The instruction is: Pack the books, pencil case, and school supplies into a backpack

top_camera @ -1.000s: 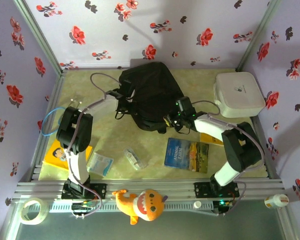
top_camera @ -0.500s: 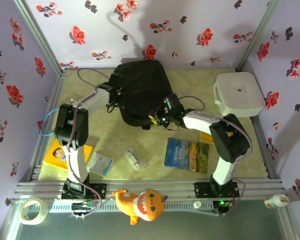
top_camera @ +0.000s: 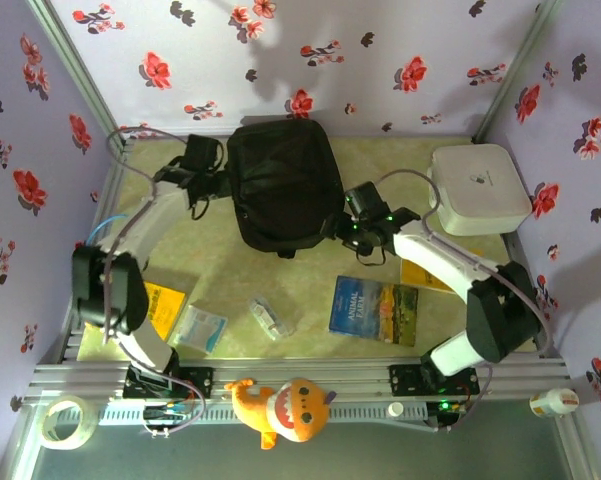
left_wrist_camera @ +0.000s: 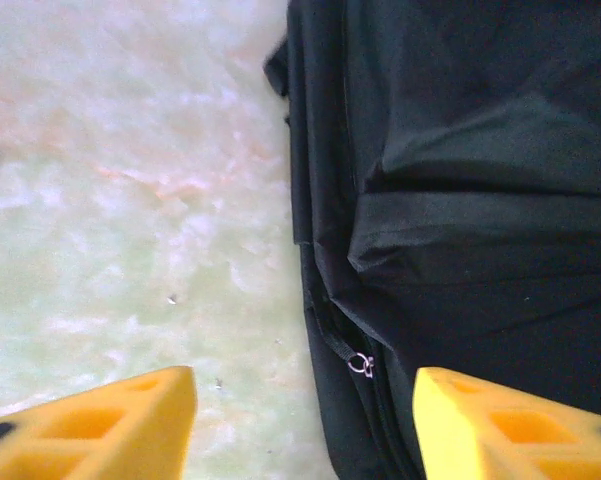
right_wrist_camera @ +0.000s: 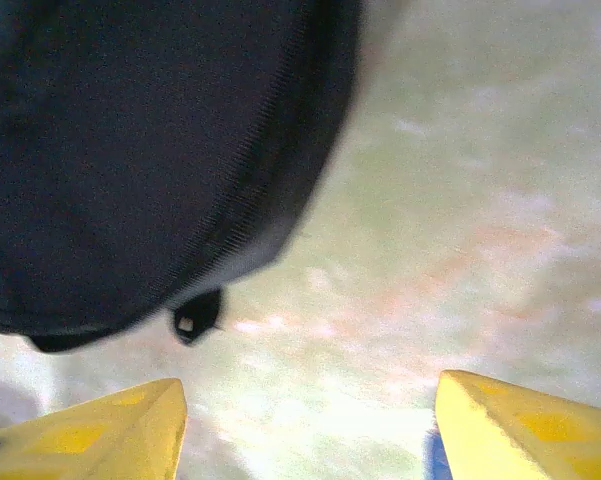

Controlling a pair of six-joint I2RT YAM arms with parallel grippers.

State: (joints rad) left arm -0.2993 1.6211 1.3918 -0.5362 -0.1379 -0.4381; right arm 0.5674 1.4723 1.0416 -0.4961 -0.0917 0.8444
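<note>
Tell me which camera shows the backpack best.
The top camera: it takes in the whole backpack, outline and all. The left wrist camera catches one edge with a zipper pull; the right wrist camera, a blurred rounded corner.

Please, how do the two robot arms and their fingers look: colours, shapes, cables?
Both the left arm and the right arm have white tubular links between bulky black joints, with thin grey cables looping alongside. The left fingers and right fingers are yellow wedges with moulded recesses.

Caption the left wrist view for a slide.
Left gripper, open, poised over the edge of the black backpack, by its zipper pull, pale table alongside.
</note>
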